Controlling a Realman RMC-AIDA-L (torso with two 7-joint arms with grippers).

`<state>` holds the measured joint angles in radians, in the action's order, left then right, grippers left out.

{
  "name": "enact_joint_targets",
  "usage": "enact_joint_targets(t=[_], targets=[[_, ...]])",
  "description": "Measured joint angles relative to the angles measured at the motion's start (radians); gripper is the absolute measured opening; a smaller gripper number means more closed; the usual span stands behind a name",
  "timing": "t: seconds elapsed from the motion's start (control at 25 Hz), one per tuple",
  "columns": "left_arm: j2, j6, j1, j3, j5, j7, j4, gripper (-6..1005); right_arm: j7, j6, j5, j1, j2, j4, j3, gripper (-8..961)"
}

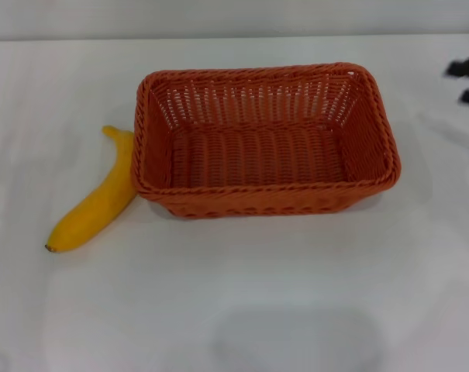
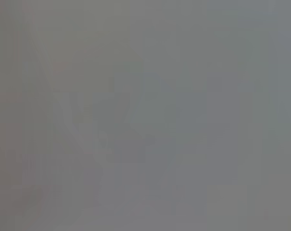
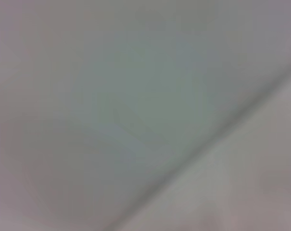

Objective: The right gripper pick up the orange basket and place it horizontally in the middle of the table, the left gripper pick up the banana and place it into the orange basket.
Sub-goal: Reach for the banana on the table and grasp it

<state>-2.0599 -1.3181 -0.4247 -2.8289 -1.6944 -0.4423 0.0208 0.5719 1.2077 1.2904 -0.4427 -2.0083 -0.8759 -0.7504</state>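
Observation:
The orange basket (image 1: 267,198) lies lengthwise across the middle of the white table (image 1: 312,302), upright and with nothing inside. The yellow banana (image 1: 94,203) lies on the table at the basket's left end, its upper part touching the basket's corner and its dark tip pointing toward the front left. My right gripper (image 1: 467,82) shows only as two black fingertips at the right edge of the head view, apart from each other, holding nothing and well clear of the basket. The left gripper is out of view. The left wrist view shows only featureless grey, the right one grey with a diagonal edge.
The back edge of the table (image 1: 234,37) runs behind the basket against a pale wall. Bare tabletop lies in front of the basket and to its right.

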Motion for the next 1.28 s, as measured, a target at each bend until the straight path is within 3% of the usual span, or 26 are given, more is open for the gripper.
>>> enact_joint_targets(t=[0.12,0.24,0.36,0.52,0.72,0.84,1.0,1.08,1.28], targets=[[-0.017,0.002,-0.001,0.0,-0.066,-0.001,0.004,861,0.193,-0.021,0.123,0.014,-0.003,0.07,0.099,663],[-0.017,0.025,-0.003,-0.003,-0.094,-0.028,-0.004,861,0.472,-0.04,0.323,0.017,-0.001,0.206,0.157,663],[-0.012,0.096,-0.016,-0.011,-0.069,-0.159,0.009,861,0.87,-0.048,0.572,0.02,-0.004,0.396,0.22,664],[0.003,0.184,-0.034,-0.013,0.117,-0.496,0.081,861,1.436,0.022,0.887,0.019,-0.007,0.631,0.254,663],[0.033,0.158,-0.056,-0.014,0.454,-0.998,0.236,860,2.028,0.132,1.041,0.009,-0.01,0.75,0.257,659],[0.067,0.052,-0.077,-0.014,0.643,-1.195,0.346,860,2.155,0.078,1.045,0.003,-0.006,0.749,0.257,658],[0.128,-0.153,-0.137,-0.016,0.912,-1.432,0.527,860,2.142,-0.028,1.055,-0.007,-0.002,0.731,0.268,658],[0.147,-0.263,-0.187,-0.017,1.069,-1.541,0.64,860,2.129,-0.064,1.057,-0.011,-0.002,0.73,0.285,659],[0.185,-0.451,-0.312,-0.018,1.414,-1.589,0.834,857,2.108,-0.12,1.058,-0.019,-0.002,0.731,0.324,659]])
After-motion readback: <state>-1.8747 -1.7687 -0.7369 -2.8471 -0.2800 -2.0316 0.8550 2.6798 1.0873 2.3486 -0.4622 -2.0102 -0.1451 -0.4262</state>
